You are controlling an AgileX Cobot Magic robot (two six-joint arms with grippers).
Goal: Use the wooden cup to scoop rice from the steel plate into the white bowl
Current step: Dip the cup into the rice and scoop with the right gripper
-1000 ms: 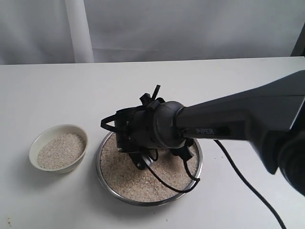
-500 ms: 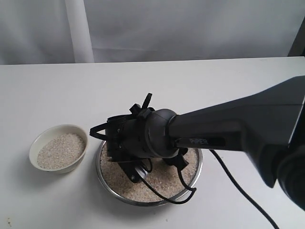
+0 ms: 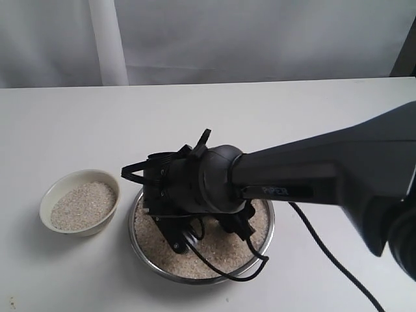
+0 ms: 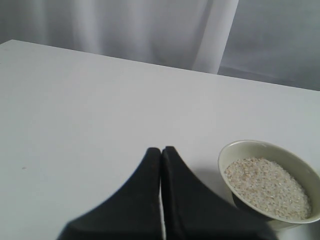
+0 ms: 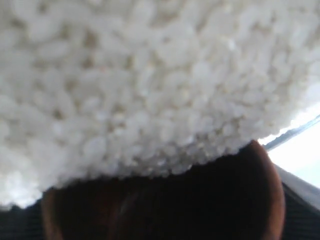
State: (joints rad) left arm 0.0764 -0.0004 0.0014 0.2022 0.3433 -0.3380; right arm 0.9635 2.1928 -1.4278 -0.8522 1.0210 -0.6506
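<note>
The steel plate (image 3: 195, 276) lies at the front middle of the table, with rice (image 3: 156, 240) spread across it. My right gripper (image 3: 181, 242) reaches down into the plate, mostly hidden under its own wrist. It is shut on the wooden cup (image 5: 165, 200), whose dark reddish-brown body is pressed against the rice (image 5: 150, 75) in the right wrist view. The cup is hidden in the exterior view. The white bowl (image 3: 78, 173) stands left of the plate and holds rice (image 3: 81, 205). My left gripper (image 4: 161, 150) is shut and empty beside the white bowl (image 4: 260, 143).
A black cable (image 3: 325, 250) trails from the right arm across the table to the front right. A pale curtain (image 3: 107, 42) hangs behind the table's far edge.
The right wrist has moved left and toward the front of the plate, sinking lower over the rice. The bowl has stayed put.
</note>
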